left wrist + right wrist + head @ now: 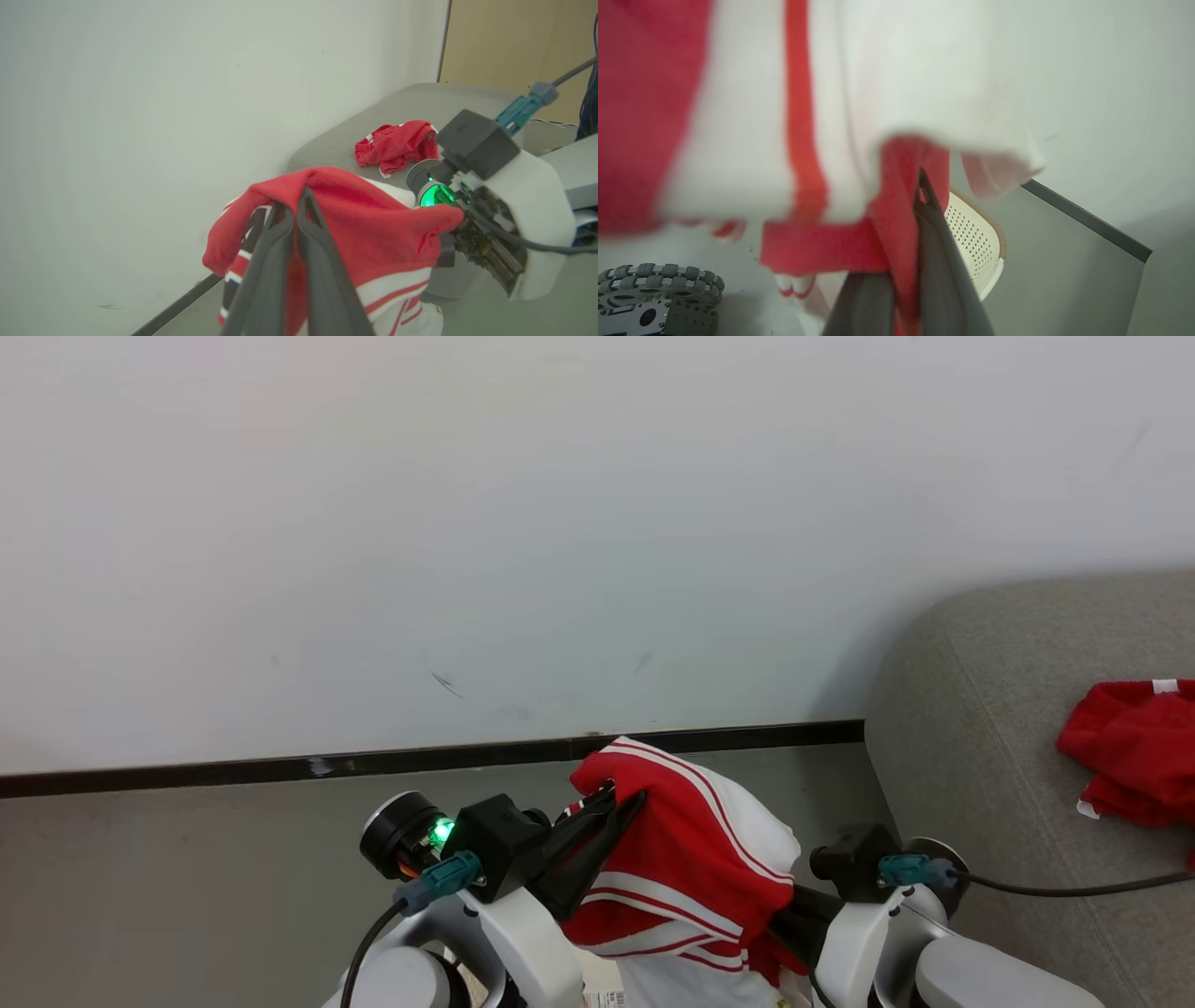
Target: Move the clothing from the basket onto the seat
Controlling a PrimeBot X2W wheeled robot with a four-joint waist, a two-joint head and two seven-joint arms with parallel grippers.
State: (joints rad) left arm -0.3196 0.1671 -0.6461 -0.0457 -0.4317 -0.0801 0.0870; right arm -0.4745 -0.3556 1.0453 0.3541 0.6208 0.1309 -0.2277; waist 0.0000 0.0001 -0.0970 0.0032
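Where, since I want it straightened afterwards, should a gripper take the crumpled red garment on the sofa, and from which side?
Probably the raised bunched fold across the middle of the red garment, from straight above. It lies crumpled on the grey sofa, folds standing up off the cushion while its edges lie flat.

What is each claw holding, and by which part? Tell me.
Both hold the red-and-white striped garment: left claw pinches a red fold near its top, right claw a red fold at its lower right.
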